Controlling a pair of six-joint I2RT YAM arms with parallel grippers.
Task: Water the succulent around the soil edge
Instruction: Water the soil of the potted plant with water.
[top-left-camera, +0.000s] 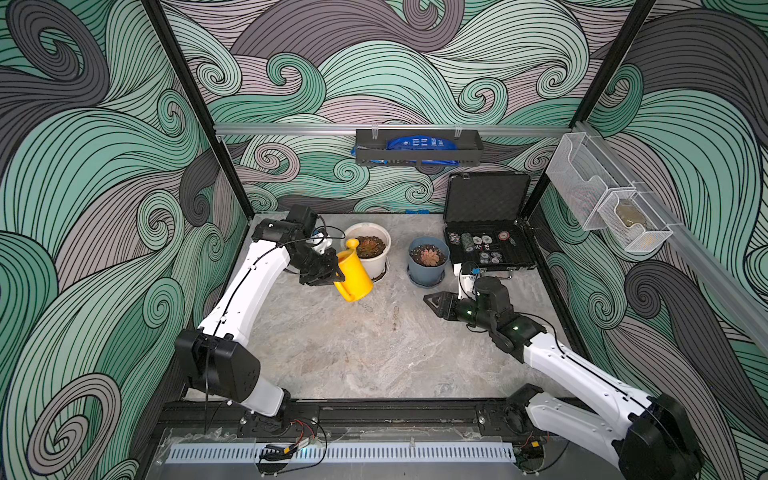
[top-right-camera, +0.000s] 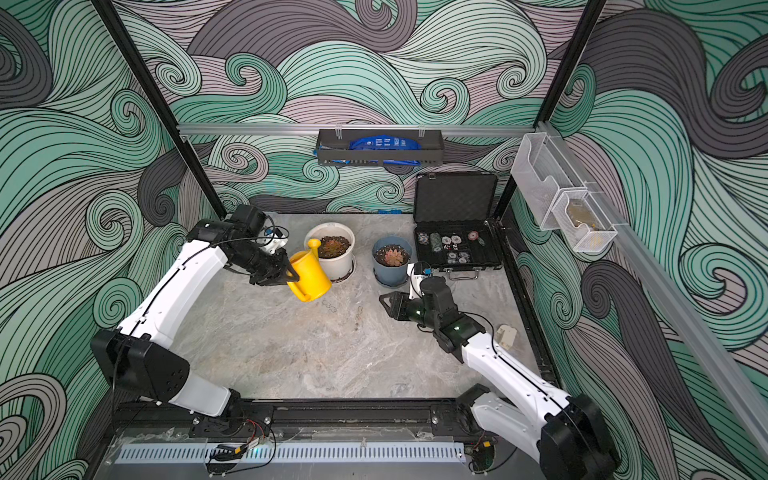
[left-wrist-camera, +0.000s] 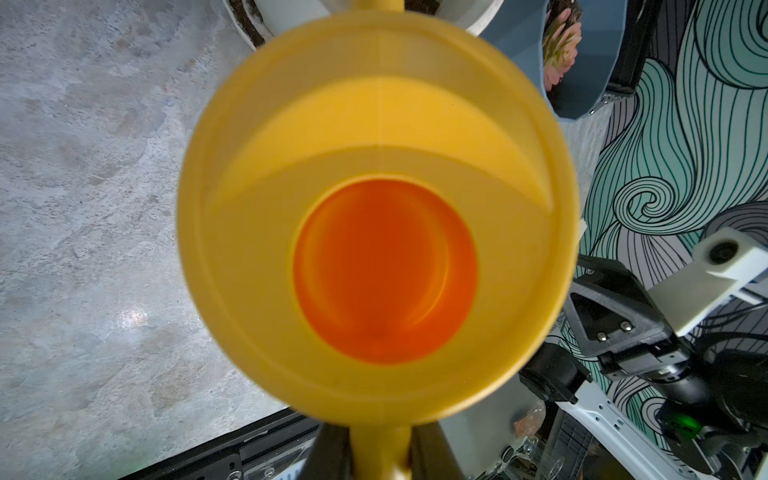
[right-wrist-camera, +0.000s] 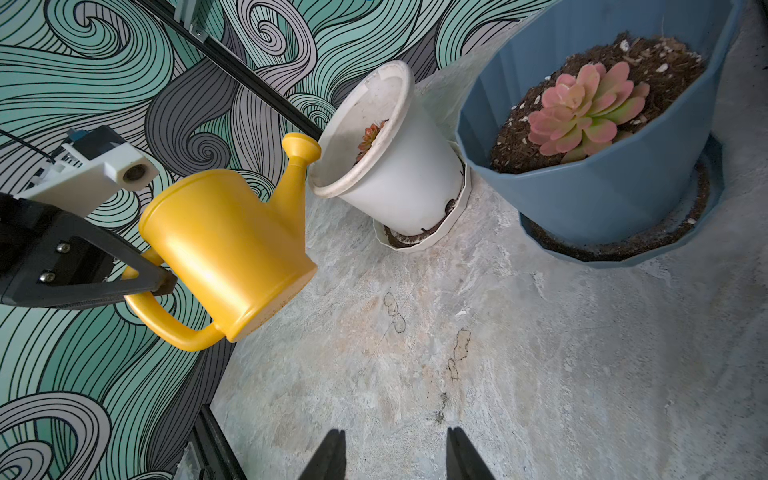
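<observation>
**Can held at the white pot's rim**

Both top views: left gripper (top-left-camera: 334, 277) clamped tight on the handle of the yellow watering can (top-left-camera: 355, 276), can tilted, spout head over the 9 o'clock side of the white pot (top-left-camera: 376, 266). Succulent (top-left-camera: 369, 247), a red-orange rosette, centred in that pot, toward 12 o'clock on the marble table (top-left-camera: 353, 357). Soil edge (top-left-camera: 380, 242) a dark gritty ring between rosette and white rim. At 3 o'clock of the white pot and apart from it, a blue-grey pot (top-left-camera: 428, 272) with a pinkish rosette (top-left-camera: 428, 255). At 6 o'clock of that pot, right gripper (top-left-camera: 430, 302), low over the table and carrying nothing. At 3 o'clock of the blue-grey pot, an open black case (top-left-camera: 484, 245) of poker chips.

Left wrist: straight into the can's mouth (left-wrist-camera: 374, 137), orange bottom inside. Yellow handle pinched between two dark fingers (left-wrist-camera: 328, 455). White rim just beyond the base of the spout, blue-grey pot beside it.

Right wrist: right gripper's (right-wrist-camera: 394, 440) jaws parted, only bare table between them. Farther off, the can hanging by its handle from the left gripper's finger, spout head right at the white rim; touching or not, cannot tell. Succulent (right-wrist-camera: 370, 135) only partly visible over that rim. White pot in a white saucer (right-wrist-camera: 419, 243).
</observation>
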